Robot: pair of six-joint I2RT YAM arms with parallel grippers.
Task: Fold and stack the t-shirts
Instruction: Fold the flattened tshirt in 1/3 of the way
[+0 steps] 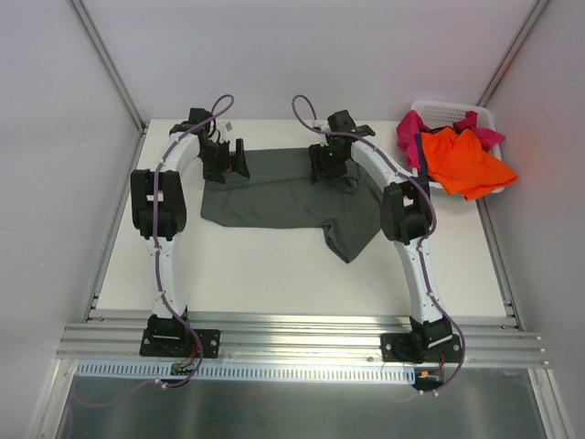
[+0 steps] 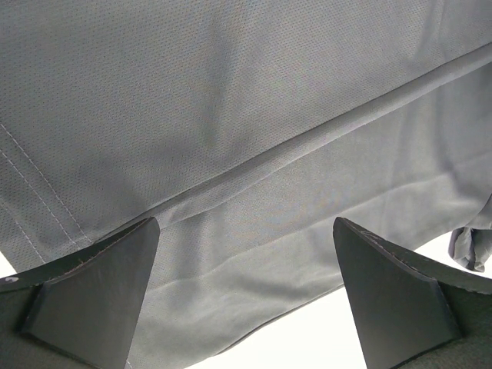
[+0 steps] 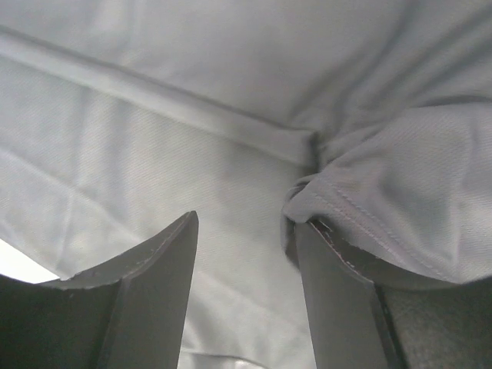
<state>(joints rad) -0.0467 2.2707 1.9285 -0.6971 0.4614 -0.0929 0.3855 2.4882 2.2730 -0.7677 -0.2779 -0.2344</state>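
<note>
A dark grey-olive t-shirt (image 1: 283, 197) lies spread on the white table (image 1: 256, 274), one sleeve trailing toward the front right. My left gripper (image 1: 233, 165) hovers open over the shirt's far left edge; in the left wrist view the wide-apart jaws (image 2: 246, 227) frame flat cloth (image 2: 231, 92) with a fold line across it. My right gripper (image 1: 329, 169) is at the shirt's far right part. In the right wrist view it (image 3: 247, 223) stands partly open over the cloth (image 3: 154, 154), and a bunched hem (image 3: 369, 200) rests over its right finger without being pinched.
A white laundry basket (image 1: 452, 112) stands at the back right corner. An orange t-shirt (image 1: 466, 160), a magenta-pink one (image 1: 411, 133) and a dark blue strip (image 1: 420, 151) hang out of it. Grey walls close in the table on three sides.
</note>
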